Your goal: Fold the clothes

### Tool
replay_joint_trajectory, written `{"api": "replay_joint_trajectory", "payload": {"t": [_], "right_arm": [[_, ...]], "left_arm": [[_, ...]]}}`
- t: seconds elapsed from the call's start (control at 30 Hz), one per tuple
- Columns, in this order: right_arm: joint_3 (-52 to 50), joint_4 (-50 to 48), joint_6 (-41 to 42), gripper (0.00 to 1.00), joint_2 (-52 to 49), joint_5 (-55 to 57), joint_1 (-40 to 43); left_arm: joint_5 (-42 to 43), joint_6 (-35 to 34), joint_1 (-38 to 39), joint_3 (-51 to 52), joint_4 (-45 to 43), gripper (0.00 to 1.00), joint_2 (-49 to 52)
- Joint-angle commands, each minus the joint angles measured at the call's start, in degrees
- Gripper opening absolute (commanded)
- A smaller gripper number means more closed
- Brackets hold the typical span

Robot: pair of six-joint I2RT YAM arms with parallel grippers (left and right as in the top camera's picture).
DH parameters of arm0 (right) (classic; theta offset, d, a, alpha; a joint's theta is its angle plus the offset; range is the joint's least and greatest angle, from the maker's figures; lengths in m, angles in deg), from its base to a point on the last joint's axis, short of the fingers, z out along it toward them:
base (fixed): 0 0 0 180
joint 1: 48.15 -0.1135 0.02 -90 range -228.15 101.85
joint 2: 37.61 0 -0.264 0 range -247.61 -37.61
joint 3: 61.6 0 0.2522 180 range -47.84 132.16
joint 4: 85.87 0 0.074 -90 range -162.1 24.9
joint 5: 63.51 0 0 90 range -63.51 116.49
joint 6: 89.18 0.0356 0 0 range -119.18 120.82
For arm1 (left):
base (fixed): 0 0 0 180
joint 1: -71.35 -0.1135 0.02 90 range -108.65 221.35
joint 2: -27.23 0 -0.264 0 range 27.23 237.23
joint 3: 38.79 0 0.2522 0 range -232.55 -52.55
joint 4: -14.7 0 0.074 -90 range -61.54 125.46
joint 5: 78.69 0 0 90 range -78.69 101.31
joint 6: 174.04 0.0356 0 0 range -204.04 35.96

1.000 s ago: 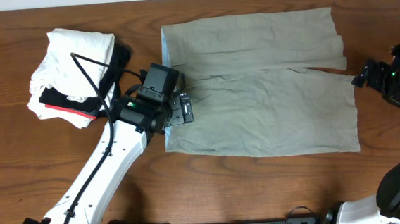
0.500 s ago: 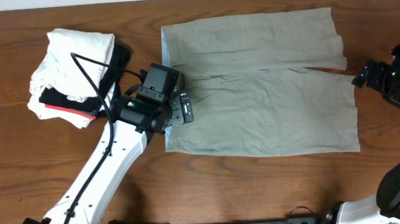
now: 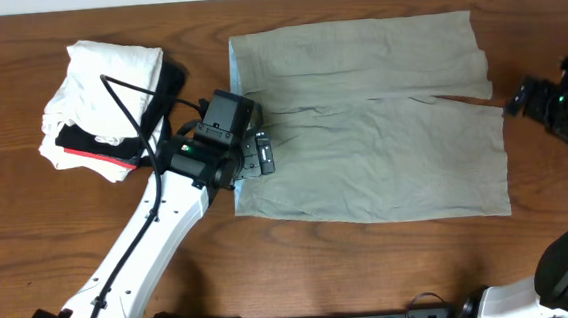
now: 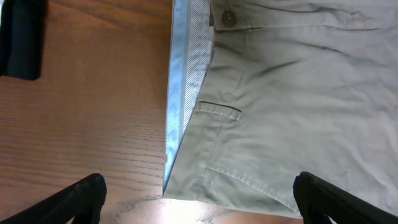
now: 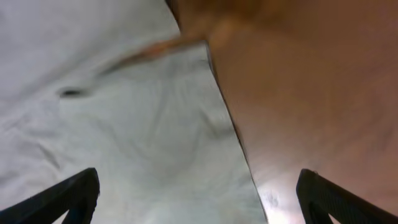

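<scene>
While the left tool (image 4: 199,198) gapes empty over the clothes (image 4: 292,106) — waistband end — the right tool (image 5: 199,194) gapes empty at the hem.

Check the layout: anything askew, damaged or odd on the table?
Nothing damaged. The khaki garment lies flat, but its waistband edge shows blue striped lining, so that edge looks turned open. The white pile is just heaped.

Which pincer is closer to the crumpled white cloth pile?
Left. The left pincer is at the waistband edge of the khaki cloth garment, beside the crumpled white cloth pile; the right pincer is past that garment's far end.
</scene>
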Motion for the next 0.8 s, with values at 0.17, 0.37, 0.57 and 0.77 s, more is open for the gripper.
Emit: {"api": "replay_joint_trajectory", "payload": {"t": [0.17, 0.37, 0.57, 0.77], "right_arm": [[-0.2, 13.1, 4.8, 0.64, 0.3, -0.7, 0.1], [-6.1, 16.9, 13.3, 0.57, 0.4, 7.6, 0.1], [-17.7, 8.2, 16.2, 0.56, 0.3, 7.9, 0.1], [-25.4, 1.0, 19.3, 0.53, 0.3, 11.3, 0.1]], "left_arm": [[-0.9, 0.1, -0.1, -0.5, -1.7, 0.98, -0.2], [-0.9, 0.1, -0.1, -0.5, -1.7, 0.98, -0.2], [-0.9, 0.1, -0.1, -0.5, -1.7, 0.98, -0.2], [-0.9, 0.1, -0.1, -0.5, -1.6, 0.98, -0.2]]}}
